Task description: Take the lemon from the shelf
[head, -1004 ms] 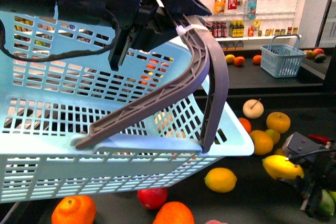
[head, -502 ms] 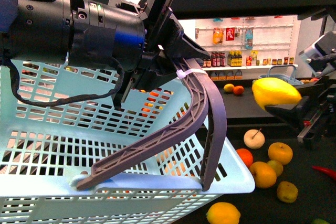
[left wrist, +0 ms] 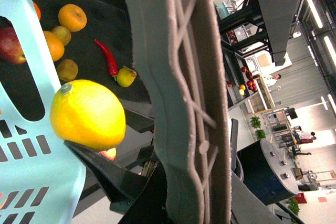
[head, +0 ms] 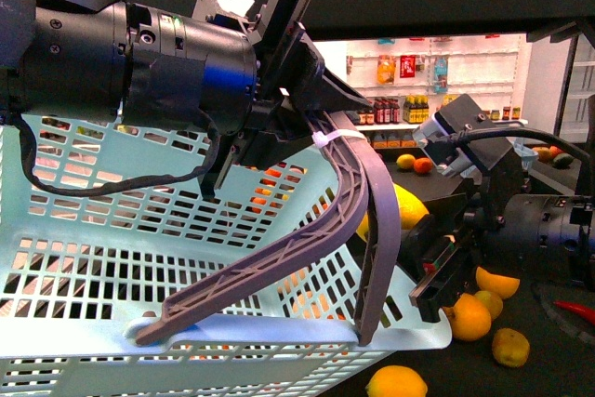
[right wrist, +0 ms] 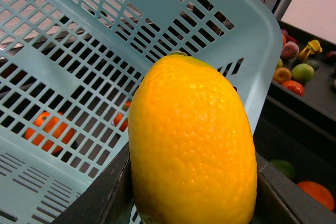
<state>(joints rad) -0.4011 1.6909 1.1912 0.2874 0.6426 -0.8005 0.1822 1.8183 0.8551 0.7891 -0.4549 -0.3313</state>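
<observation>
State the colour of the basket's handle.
The handle is dull greyish purple, against the light blue basket; the front view shows it best.

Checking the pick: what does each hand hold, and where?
Right hand grips the lemon by its sides; left hand holds the basket by its handle.

lemon [head: 410, 205] half hidden behind basket handle [head: 383, 230]; distant bottles [head: 395, 109] too small

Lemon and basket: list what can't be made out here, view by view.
Front view: the lemon is mostly hidden behind the basket handle.
Right wrist view: the lemon fills the lower middle of the frame, covering most of the right hand; the bottom edge cuts off its lower end.
Left wrist view: the handle fills the middle of the frame, hiding the left hand.
Front view: orange fruit shows through the basket slots; inside or behind, unclear.
</observation>
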